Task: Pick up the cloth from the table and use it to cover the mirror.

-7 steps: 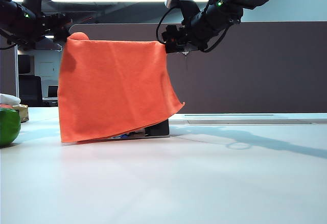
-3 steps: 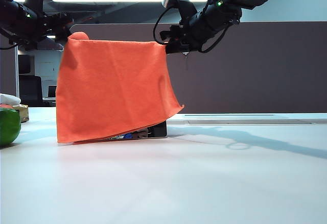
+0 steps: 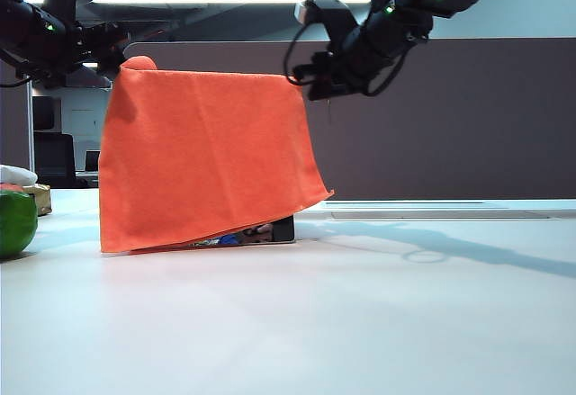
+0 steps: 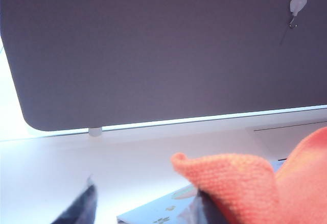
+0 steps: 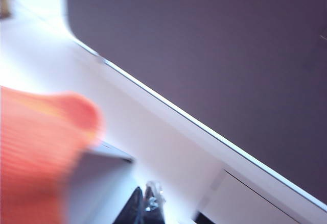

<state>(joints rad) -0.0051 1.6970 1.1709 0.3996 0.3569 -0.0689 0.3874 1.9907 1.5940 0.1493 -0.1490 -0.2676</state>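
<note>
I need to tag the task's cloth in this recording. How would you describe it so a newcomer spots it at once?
Start from the wide white table before the dark partition. Left of middle, between the two raised arms, the cloth hangs like a tent over something upright, with only a dark base peeking out. It is the one bright orange, soft sheet; the green ball at the far left is small and round.
</note>
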